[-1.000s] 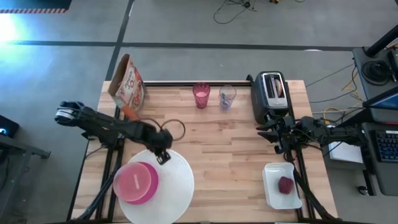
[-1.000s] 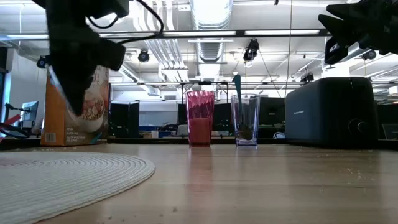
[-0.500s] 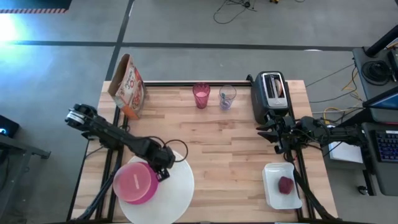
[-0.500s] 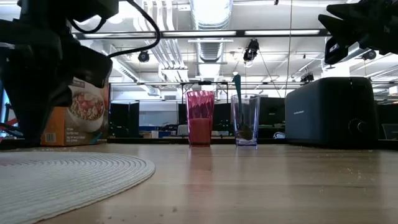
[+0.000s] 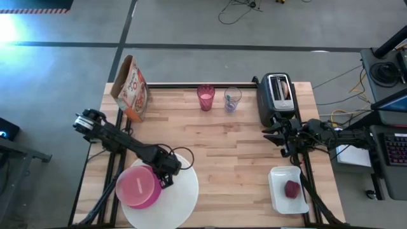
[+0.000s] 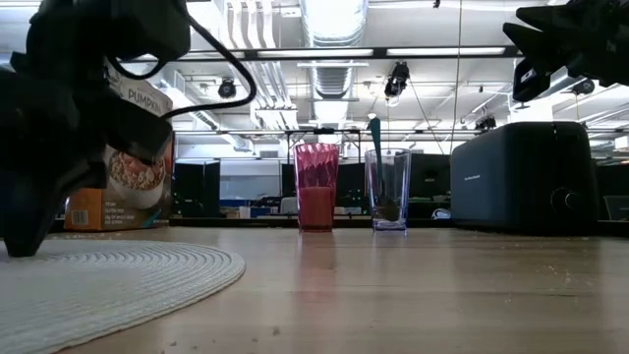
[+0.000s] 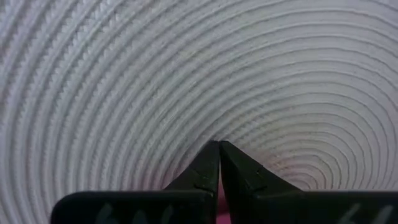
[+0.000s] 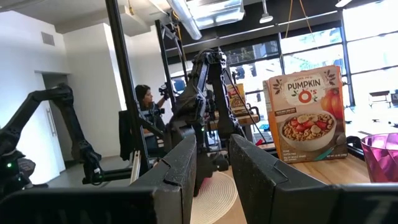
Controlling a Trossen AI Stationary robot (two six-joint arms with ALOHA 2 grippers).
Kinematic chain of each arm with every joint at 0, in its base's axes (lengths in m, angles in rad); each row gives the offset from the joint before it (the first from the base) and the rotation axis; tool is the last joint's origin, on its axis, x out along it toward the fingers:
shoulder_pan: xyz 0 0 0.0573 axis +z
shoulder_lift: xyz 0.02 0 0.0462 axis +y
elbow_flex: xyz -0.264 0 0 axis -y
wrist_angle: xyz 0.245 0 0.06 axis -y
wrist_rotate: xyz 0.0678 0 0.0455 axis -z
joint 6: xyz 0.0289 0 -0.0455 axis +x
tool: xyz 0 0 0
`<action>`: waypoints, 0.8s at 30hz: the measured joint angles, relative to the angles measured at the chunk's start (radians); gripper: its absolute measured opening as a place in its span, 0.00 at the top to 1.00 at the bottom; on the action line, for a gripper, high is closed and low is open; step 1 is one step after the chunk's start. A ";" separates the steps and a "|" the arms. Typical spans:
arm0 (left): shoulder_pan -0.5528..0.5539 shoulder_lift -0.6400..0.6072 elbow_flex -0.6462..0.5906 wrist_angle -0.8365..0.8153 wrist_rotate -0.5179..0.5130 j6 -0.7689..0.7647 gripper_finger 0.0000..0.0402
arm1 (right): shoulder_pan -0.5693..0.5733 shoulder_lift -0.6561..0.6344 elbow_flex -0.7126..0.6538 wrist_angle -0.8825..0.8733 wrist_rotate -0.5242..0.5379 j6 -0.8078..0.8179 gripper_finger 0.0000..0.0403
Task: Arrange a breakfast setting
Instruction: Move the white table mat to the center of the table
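Observation:
A large white round plate [image 5: 181, 194], ribbed like a woven mat, lies at the table's near left. The smaller magenta plate [image 5: 137, 188] rests on its left part. My left gripper [image 5: 166, 180] points down, shut, at the white plate's surface just right of the magenta plate. The left wrist view shows its fingertips [image 7: 219, 146] closed together with nothing between them. My right gripper [image 5: 278, 137] waits, open, at the right edge by the toaster. The pink cup [image 5: 205, 97] stands at the far middle. The dark red fruit [image 5: 291, 189] lies on a white tray. My left gripper comes down from above with shut fingertips onto the white plate's ribbed surface [image 7: 249, 124], beside the magenta plate's rim. In the low view its tip [image 6: 22, 246] stands at the plate's level; whether it touches the plate I cannot tell.
A cereal box [image 5: 131, 86] stands at the far left corner. A clear cup [image 5: 232, 98] with a spoon stands next to the pink cup, and a black toaster [image 5: 276, 95] at the far right. The white tray [image 5: 286, 191] lies at the near right. Bare wood spans the middle.
My left gripper has gone toward the table's near edge and down, from above the bare wood onto the white plate beside the magenta plate, tipping steeper as it sank. It has stayed shut.

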 joint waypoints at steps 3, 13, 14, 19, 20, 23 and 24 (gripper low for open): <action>0.002 0.030 0.008 -0.006 0.002 0.021 1.00 | 0.000 0.000 0.000 0.000 0.000 0.000 0.78; 0.027 0.109 0.122 -0.025 -0.070 0.205 1.00 | 0.000 0.000 0.000 0.000 0.000 0.000 0.78; 0.031 0.119 0.137 -0.037 -0.080 0.230 1.00 | 0.000 0.000 0.000 0.000 0.000 0.000 0.78; 0.062 0.166 0.186 -0.056 -0.094 0.375 1.00 | 0.000 0.000 0.000 0.000 0.000 0.000 0.78; 0.070 0.173 0.193 -0.055 -0.094 0.405 1.00 | 0.000 0.000 0.000 0.000 0.000 0.000 0.78; 0.095 0.202 0.220 -0.057 -0.092 0.495 1.00 | 0.000 0.000 0.000 0.000 0.000 0.000 0.78; 0.103 0.211 0.230 -0.057 -0.092 0.526 1.00 | 0.000 0.000 0.000 0.000 0.000 0.000 0.78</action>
